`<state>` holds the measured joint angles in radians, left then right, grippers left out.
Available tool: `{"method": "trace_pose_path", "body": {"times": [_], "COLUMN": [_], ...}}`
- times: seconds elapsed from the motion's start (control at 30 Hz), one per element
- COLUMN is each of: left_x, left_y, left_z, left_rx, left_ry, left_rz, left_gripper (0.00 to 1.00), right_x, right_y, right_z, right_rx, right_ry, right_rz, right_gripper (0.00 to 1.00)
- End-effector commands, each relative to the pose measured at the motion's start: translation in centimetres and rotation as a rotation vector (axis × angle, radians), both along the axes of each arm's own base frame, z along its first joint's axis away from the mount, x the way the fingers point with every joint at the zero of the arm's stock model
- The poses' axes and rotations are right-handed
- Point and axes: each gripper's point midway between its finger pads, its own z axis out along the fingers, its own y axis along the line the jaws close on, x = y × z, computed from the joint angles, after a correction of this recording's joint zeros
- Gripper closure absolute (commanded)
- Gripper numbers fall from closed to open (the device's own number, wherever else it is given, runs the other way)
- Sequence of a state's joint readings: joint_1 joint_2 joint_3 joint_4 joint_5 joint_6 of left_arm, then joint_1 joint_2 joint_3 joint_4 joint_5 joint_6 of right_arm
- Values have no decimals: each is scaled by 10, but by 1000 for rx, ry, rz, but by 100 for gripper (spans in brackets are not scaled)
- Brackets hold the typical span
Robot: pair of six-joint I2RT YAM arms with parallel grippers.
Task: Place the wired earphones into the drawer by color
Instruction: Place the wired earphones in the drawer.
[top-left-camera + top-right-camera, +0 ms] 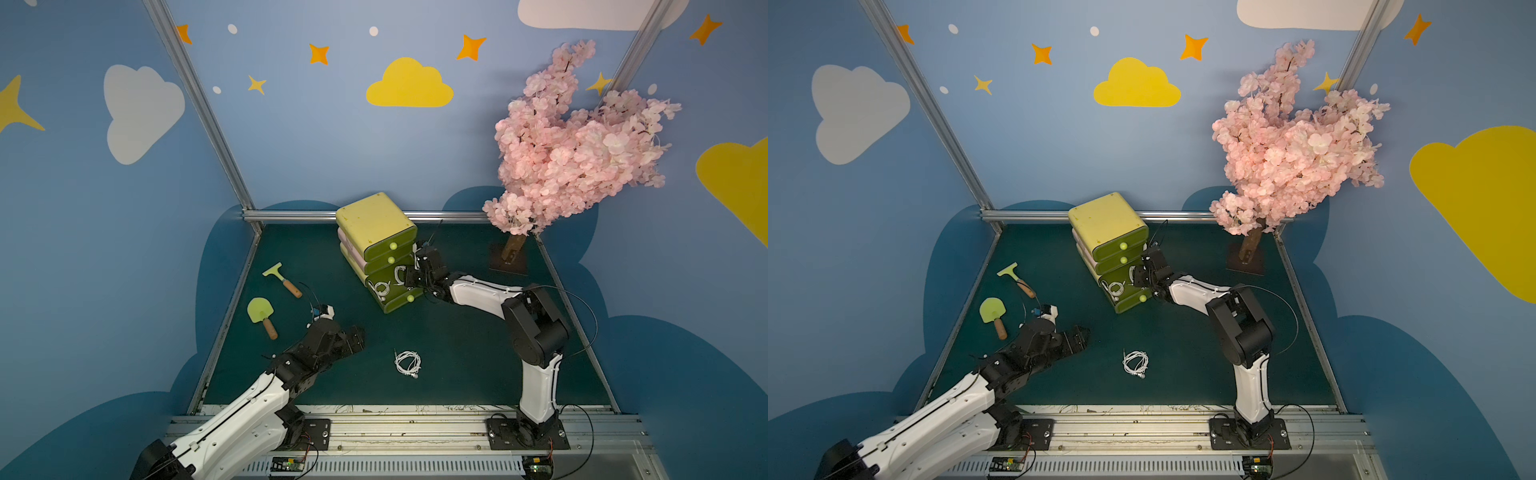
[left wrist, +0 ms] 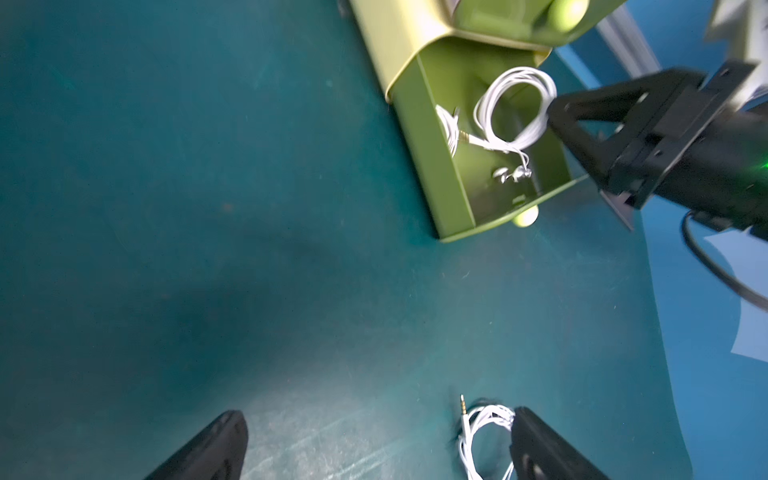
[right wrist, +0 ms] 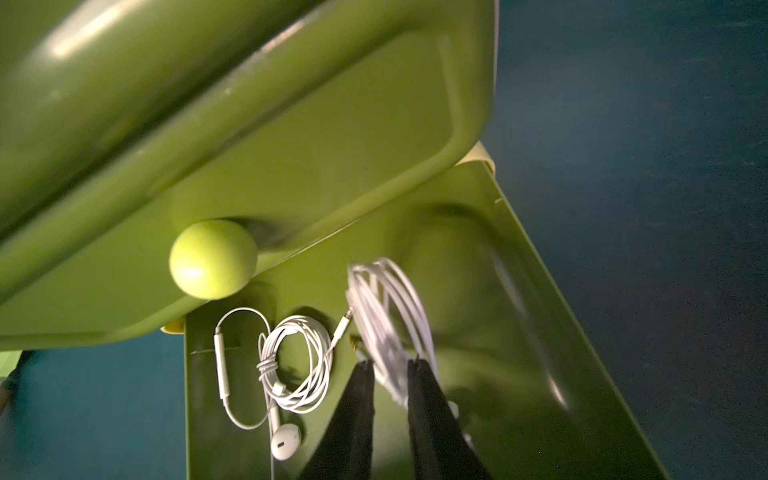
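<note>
A green drawer unit [image 1: 376,224] stands at the back of the mat with its bottom drawer [image 1: 397,306] pulled out. One white wired earphones bundle [image 3: 295,365] lies inside it. My right gripper [image 3: 390,363] hovers over that drawer with its jaws slightly parted, open, and a second white coil [image 3: 386,307], blurred, hangs at the fingertips. In both top views, a third white bundle [image 1: 408,362] [image 1: 1136,362] lies on the mat in front. My left gripper [image 2: 376,415] is wide open low over the mat, with that bundle [image 2: 482,436] beside one finger. No red or black earphones show.
A toy scraper [image 1: 282,279] and a toy shovel [image 1: 262,313] lie at the left of the mat. A pink blossom tree [image 1: 573,145] on a dark base [image 1: 509,259] stands back right. The drawers above the open one are closed. Metal rails border the mat.
</note>
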<state>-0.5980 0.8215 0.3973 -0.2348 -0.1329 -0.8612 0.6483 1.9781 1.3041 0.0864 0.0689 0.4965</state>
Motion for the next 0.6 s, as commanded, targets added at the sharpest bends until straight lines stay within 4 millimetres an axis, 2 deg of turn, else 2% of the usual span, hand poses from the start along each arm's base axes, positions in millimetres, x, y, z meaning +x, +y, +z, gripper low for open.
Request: {"method": "trace_pose_path", "body": {"times": [0.0,0.27,0.47,0.5,0.53,0.57], "left_x": [-2,-10,-22,-24,-26,-28], "left_y": [-17,-45,-62,-65,-67,-68], "left_z": [8,7,1,0,-2,-3], "left_rx": [-48,-35,-1,4,10,16], "left_ry": [25,85,137,144,152,160], "left_rz": [-49,-117,-151,-156,-155,-156], "left_gripper": [0,3,9,10,10,10], "right_x": [0,-13,-37,-41,-46,-50], "right_y": [0,-12,-33,-38,-43,-48], "right_z": [-2,24,43,44,46,47], "right_rx": [21,15,-50,-61,-70,-77], "right_ry": [13,-15,-22,-19,-18,-19], "right_rz": [3,25,65,65,65,65], "right_gripper": [71,56,38,33,20,4]}}
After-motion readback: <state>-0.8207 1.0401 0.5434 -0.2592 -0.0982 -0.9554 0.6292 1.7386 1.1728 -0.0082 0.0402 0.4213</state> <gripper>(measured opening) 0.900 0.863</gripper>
